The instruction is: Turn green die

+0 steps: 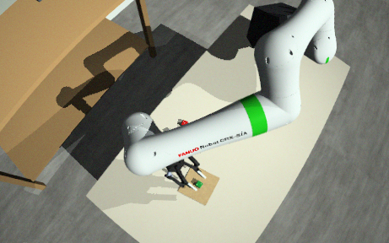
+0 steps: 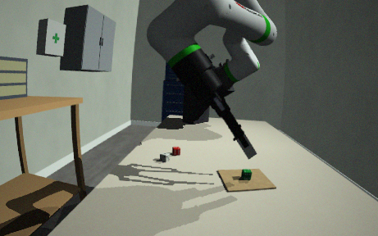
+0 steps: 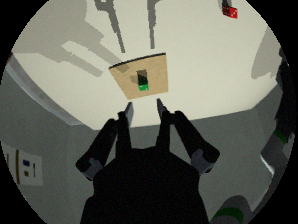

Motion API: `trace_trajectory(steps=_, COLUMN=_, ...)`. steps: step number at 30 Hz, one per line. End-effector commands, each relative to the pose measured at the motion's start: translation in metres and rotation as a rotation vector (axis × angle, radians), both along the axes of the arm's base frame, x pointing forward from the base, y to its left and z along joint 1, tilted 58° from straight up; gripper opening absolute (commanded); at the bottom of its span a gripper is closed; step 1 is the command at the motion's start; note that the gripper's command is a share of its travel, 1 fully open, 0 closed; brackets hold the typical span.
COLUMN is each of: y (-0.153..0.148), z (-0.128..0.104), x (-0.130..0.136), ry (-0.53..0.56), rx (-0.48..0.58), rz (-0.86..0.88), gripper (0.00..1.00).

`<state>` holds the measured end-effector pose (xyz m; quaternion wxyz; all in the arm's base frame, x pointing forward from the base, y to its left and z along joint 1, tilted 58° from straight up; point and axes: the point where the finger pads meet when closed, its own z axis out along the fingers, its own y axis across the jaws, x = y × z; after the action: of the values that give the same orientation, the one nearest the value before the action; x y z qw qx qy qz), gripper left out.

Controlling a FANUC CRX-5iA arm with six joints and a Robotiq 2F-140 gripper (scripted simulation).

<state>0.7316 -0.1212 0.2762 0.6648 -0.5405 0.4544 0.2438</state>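
The green die (image 2: pixel 246 174) sits flat on the small brown mat (image 2: pixel 246 181), near its middle. It also shows in the top view (image 1: pixel 198 183) and in the wrist view (image 3: pixel 143 84). My gripper (image 2: pixel 247 149) hangs in the air above the mat, well clear of the die, with its fingers partly open and nothing between them. In the wrist view the fingertips are just below the mat's lower edge. The number on top of the green die is too small to read.
A red die (image 2: pixel 175 151) and a grey die (image 2: pixel 164 157) lie on the pale tabletop, left of and behind the mat. A wooden table (image 2: pixel 24 107) stands at the left by the wall. The arm's dark base (image 1: pixel 269 18) is at the back.
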Motion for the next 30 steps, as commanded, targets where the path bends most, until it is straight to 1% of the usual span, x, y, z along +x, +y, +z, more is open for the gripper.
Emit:
trace_trajectory(steps=1, y=0.0, z=0.001, x=-0.002, ry=0.034, rx=-0.098, rz=-0.066, gripper=0.43)
trace_trajectory(steps=3, y=-0.001, z=0.003, x=-0.004, ry=0.04, rx=-0.117, rz=-0.077, gripper=0.43)
trace_trajectory(steps=10, y=0.0, z=0.005, x=-0.004, ry=0.046, rx=-0.13, rz=-0.085, gripper=0.43)
trace_trajectory(steps=19, y=0.002, z=0.008, x=-0.006, ry=0.117, rx=-0.326, rz=-0.205, gripper=0.43)
trace_trajectory(steps=26, y=0.003, z=0.012, x=-0.007, ry=0.12, rx=-0.335, rz=-0.21, gripper=0.43)
trace_trajectory(steps=30, y=0.007, z=0.01, x=-0.007, ry=0.153, rx=-0.401, rz=-0.247, gripper=0.43)
